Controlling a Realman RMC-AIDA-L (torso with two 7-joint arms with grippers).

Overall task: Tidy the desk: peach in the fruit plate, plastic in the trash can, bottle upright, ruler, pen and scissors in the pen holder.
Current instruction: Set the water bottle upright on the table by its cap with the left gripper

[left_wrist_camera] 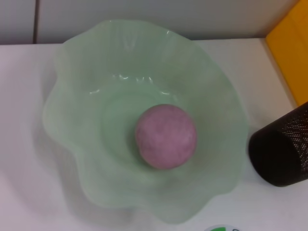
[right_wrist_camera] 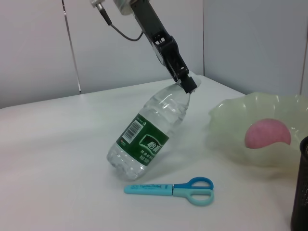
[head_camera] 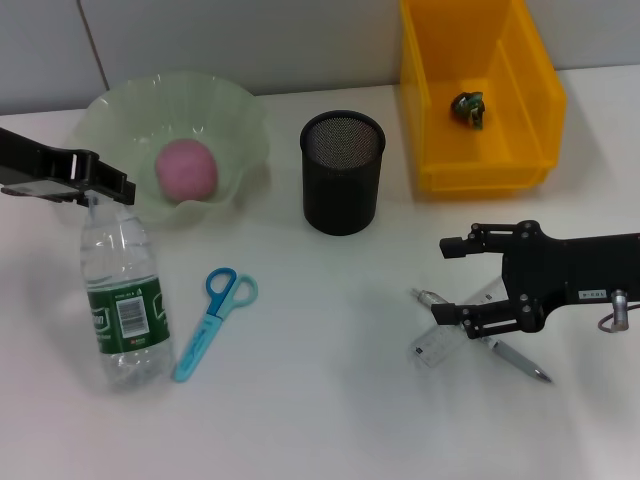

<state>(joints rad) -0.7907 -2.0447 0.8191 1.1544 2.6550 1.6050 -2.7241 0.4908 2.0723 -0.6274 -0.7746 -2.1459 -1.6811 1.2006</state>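
From the head view, the left end effector [head_camera: 95,185] is closed on the cap end of the clear plastic water bottle with a green label [head_camera: 125,300], near the tabletop's left edge, beside the blue-handled scissors [head_camera: 213,322]; the step in hand is standing the bottle upright. The pink peach [head_camera: 186,169] already lies in the pale green wavy-rimmed fruit plate [head_camera: 245,120], and crumpled plastic [head_camera: 468,108] lies in the yellow bin-shaped trash can [head_camera: 535,95]. The right end effector [head_camera: 448,280] hangs open over the silver pen [head_camera: 505,354] and clear ruler [head_camera: 432,348] toward the right edge; the black mesh pen holder [head_camera: 342,172] appears empty. The left wrist view shows peach, plate and holder, with bits of the trash can and the bottle's cap at the edges. The right wrist view shows the bottle tilted, its base on the tabletop. The next move calls for bringing the neck over the base before letting go.
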